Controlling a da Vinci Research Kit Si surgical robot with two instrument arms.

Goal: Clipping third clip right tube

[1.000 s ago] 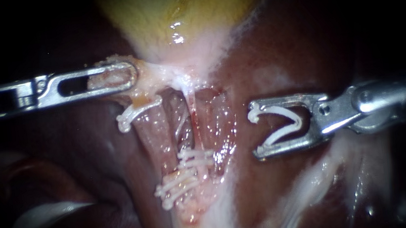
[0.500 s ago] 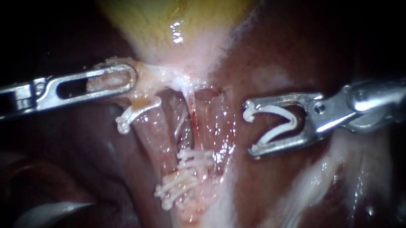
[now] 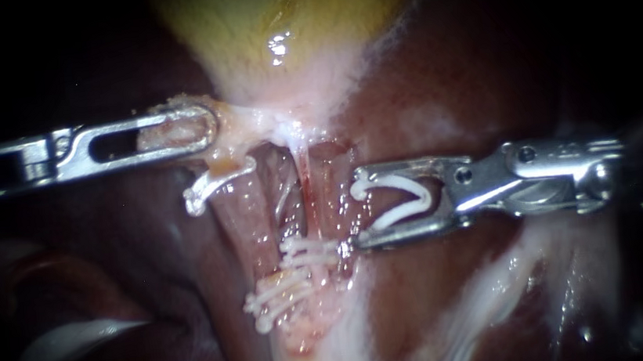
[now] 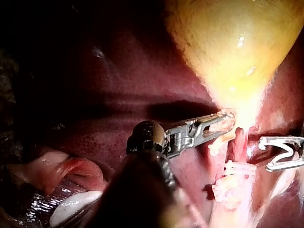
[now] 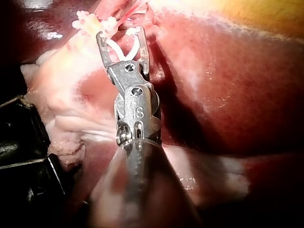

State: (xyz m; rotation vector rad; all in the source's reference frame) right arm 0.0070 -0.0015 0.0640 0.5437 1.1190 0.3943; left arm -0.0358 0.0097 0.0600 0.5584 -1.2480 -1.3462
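My left instrument (image 3: 175, 130) comes in from the left, its slotted jaws shut on pale tissue at the neck of the yellow gallbladder (image 3: 297, 10). Two pink tubes run down from there. The left tube (image 3: 242, 212) carries a white clip (image 3: 215, 179) near its top and more clips (image 3: 281, 296) lower down. The right tube (image 3: 334, 187) has clips (image 3: 309, 251) low on it. My right instrument (image 3: 354, 210) holds an open white V-shaped clip (image 3: 398, 197) in its wide jaws, the tips at the right tube's edge, the lower tip close to those clips.
Dark red liver (image 3: 439, 98) surrounds the tubes. White fibrous tissue (image 3: 497, 289) runs down to the lower right. A pale glistening fold (image 3: 77, 342) lies at the lower left. In the right wrist view a dark block (image 5: 23, 161) sits beside the shaft.
My right instrument has moved left with its clip, from clear of the tissue up to the right tube's edge. My left instrument keeps its hold unchanged.
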